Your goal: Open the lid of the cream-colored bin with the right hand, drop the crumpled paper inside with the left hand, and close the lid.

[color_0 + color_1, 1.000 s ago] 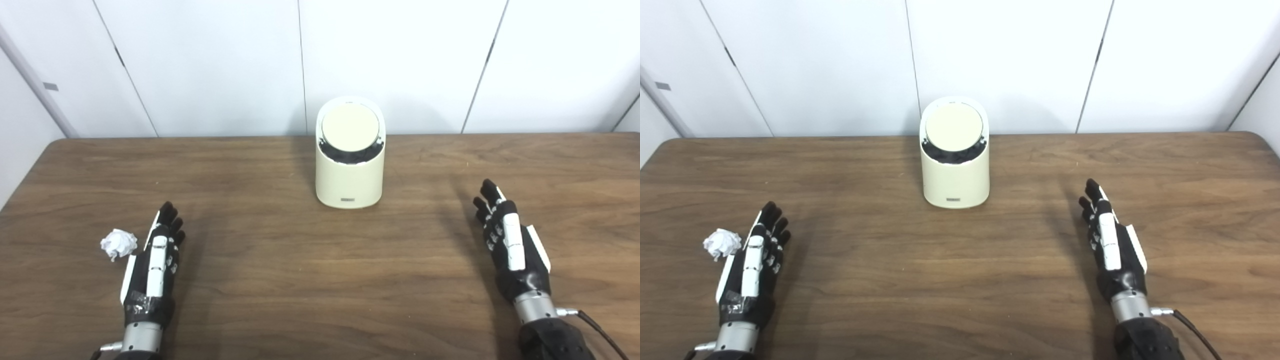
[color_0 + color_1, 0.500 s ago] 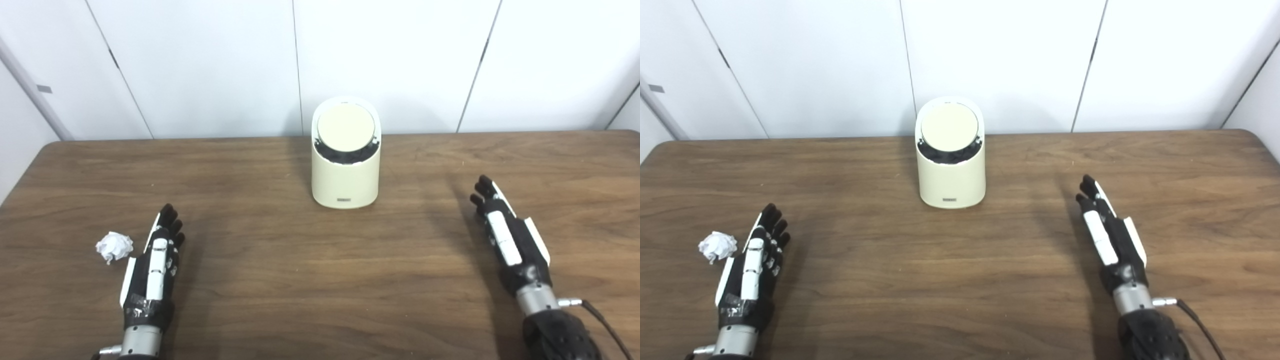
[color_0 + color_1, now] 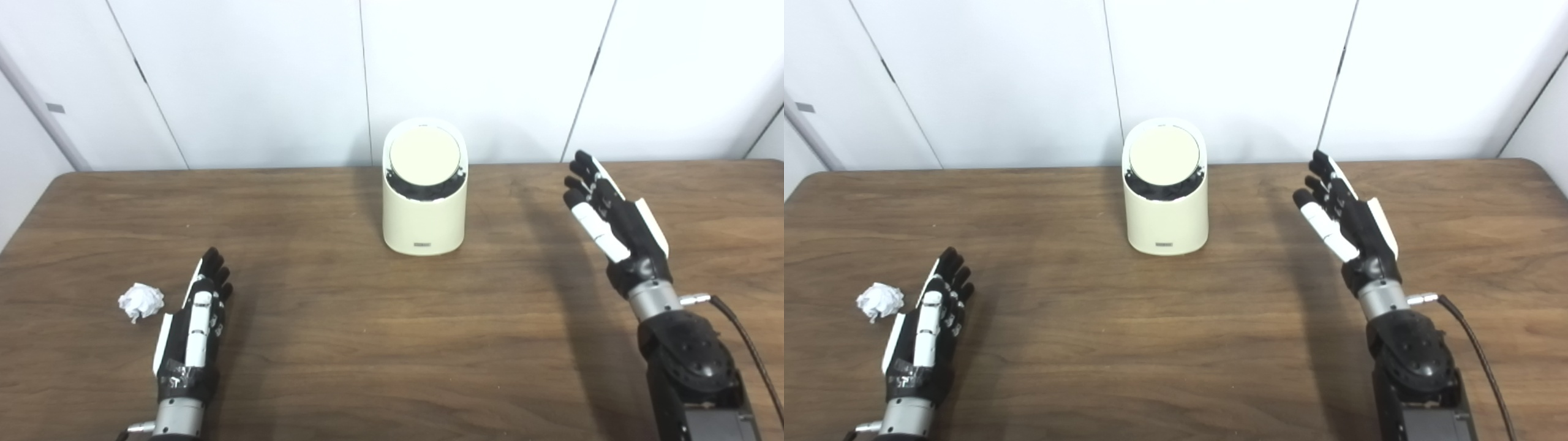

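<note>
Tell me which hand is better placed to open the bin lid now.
Right. The right hand is raised, open, level with the cream-colored bin and its closed lid. The left hand is low beside the crumpled paper.

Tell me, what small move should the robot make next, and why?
Probably the right hand should swing left toward the round lid of the cream-colored bin. That hand is raised and open but off to the bin's right, touching nothing, and the lid looks shut. The crumpled paper lies on the table beside the open left hand, so opening comes first.
</note>
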